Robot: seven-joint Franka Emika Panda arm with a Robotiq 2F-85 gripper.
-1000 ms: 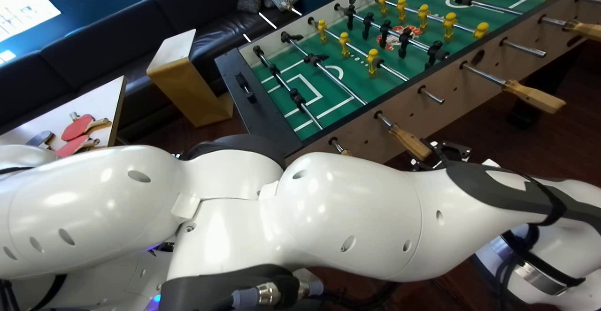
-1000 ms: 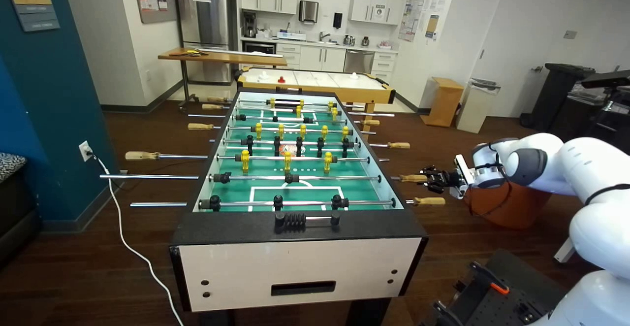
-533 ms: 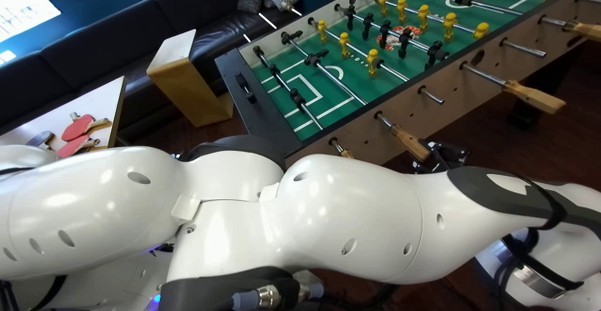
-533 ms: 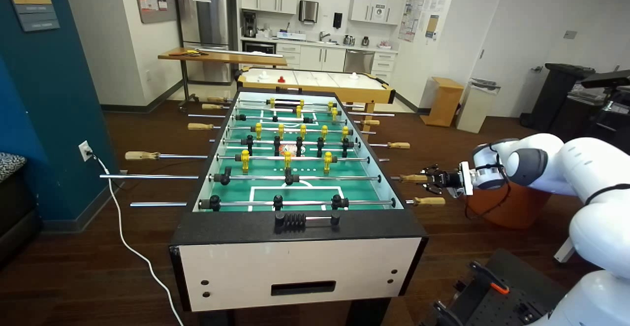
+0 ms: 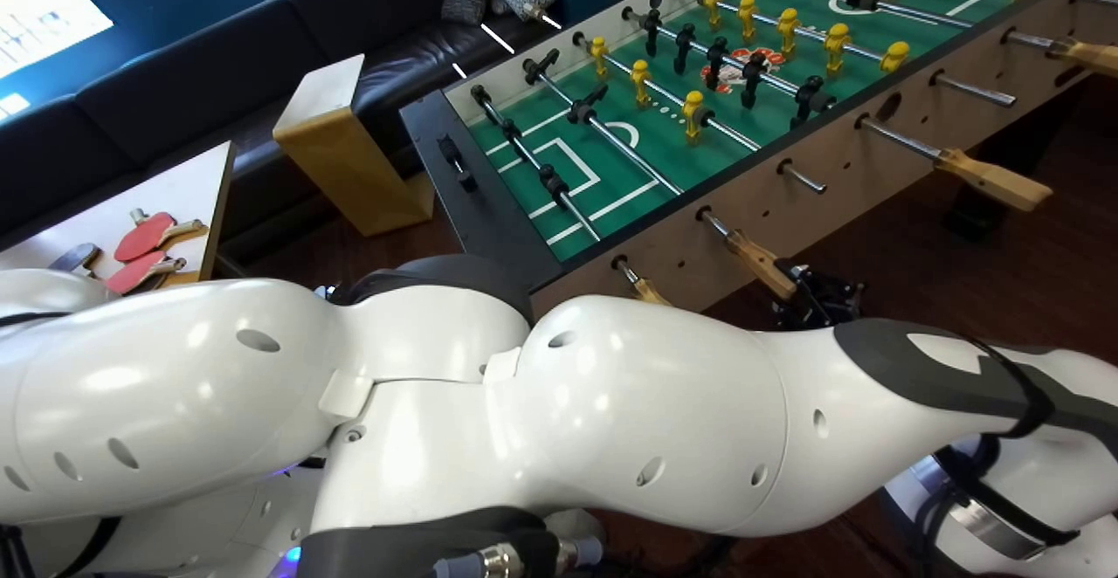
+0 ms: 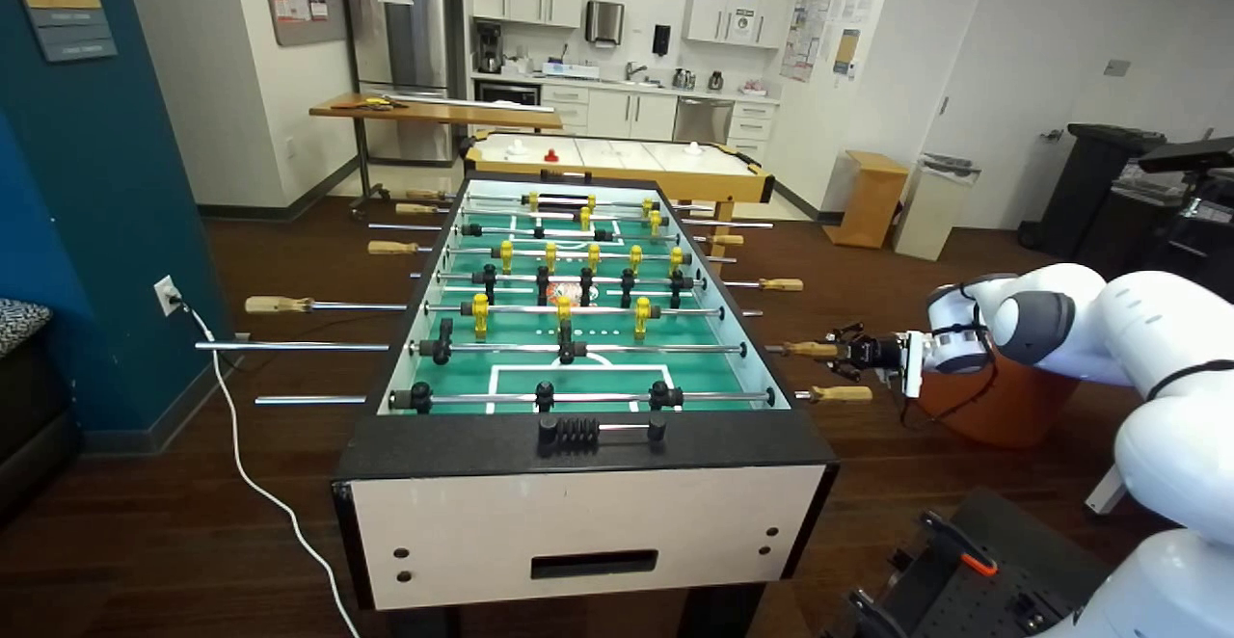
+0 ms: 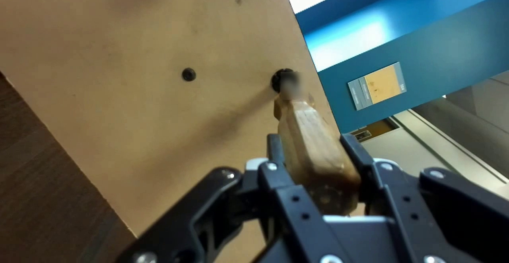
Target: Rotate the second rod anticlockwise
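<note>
The foosball table's second rod (image 6: 656,348) carries black figures (image 6: 442,341) and ends in a wooden handle (image 6: 808,350). In an exterior view the rod (image 5: 633,157) crosses the green field and its black figures (image 5: 583,110) tilt up at an angle. My gripper (image 7: 313,147) is shut on the handle (image 7: 312,136) in the wrist view, one black finger on each side. The handle's end sits deep between the fingers, near the palm. The gripper (image 6: 850,351) shows at the handle's end in an exterior view. In another exterior view the arm partly hides the gripper (image 5: 817,295).
The first rod's handle (image 6: 841,393) sticks out close beside my gripper, on the near side. A bare rod end (image 5: 802,176) and another wooden handle (image 5: 994,178) lie further along the table side (image 7: 159,96). An orange round object (image 6: 1003,407) stands below the arm.
The gripper has turned about the handle's axis, and the handle has turned with it. The second rod's black figures have swung from nearly flat to more upright. The arm has shifted slightly.
</note>
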